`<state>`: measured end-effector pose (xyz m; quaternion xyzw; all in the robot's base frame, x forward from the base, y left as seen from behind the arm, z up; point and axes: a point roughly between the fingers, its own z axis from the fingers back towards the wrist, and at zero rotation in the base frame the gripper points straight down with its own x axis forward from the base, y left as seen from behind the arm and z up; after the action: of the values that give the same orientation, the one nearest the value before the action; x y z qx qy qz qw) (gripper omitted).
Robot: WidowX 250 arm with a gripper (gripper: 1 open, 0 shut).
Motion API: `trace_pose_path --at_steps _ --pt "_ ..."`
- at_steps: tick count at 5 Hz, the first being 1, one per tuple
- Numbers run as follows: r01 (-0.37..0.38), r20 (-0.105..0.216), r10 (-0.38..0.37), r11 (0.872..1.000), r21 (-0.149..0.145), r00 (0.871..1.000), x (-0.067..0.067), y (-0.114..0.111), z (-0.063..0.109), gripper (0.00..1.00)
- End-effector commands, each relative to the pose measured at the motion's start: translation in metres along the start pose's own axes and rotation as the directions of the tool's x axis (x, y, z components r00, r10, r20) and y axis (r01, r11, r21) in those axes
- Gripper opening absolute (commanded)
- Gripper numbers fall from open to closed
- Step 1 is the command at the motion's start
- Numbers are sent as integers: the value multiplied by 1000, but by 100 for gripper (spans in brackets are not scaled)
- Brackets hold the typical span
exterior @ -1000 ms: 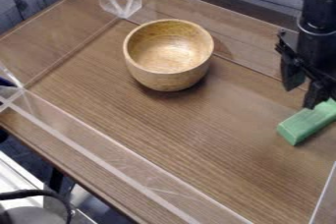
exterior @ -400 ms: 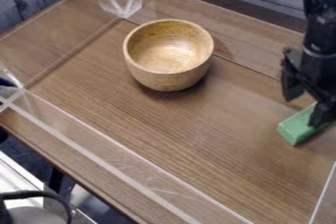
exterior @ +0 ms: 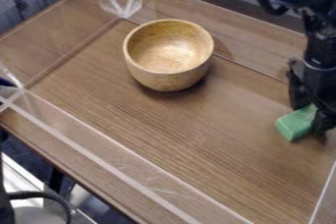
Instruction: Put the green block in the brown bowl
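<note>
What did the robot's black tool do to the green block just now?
The black tool came down onto the small bright green rectangular block and now covers its far end; more of the block showed before. Whether it is gripped yet cannot be told. The block lies in the same spot on the wooden table, and the round light-brown wooden bowl has not moved and is empty.

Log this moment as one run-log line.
phase: grasp approach | gripper: down over green block, grip unconfirmed | green block: on table, right side | brown bowl: empty, upright
</note>
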<state>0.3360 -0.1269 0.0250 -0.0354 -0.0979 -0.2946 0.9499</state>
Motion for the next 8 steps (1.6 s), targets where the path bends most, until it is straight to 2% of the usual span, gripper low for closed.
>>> trace_pose_path --at_steps 1,2,3,4,5,6,8 --pt "-12 114 13 1000 -10 993 10 9 31 0" --pt "-19 197 26 999 -33 980 6 16 62 0" --pt "-36 196 41 999 -29 980 -21 49 96 0" --pt "-81 176 85 996 -29 981 -52 86 114 0" --pt "-137 179 135 991 -1 974 -75 118 127 0" --pt "-85 190 85 996 -6 978 -46 88 117 0" --pt "-41 162 40 999 2 986 12 23 77 0"
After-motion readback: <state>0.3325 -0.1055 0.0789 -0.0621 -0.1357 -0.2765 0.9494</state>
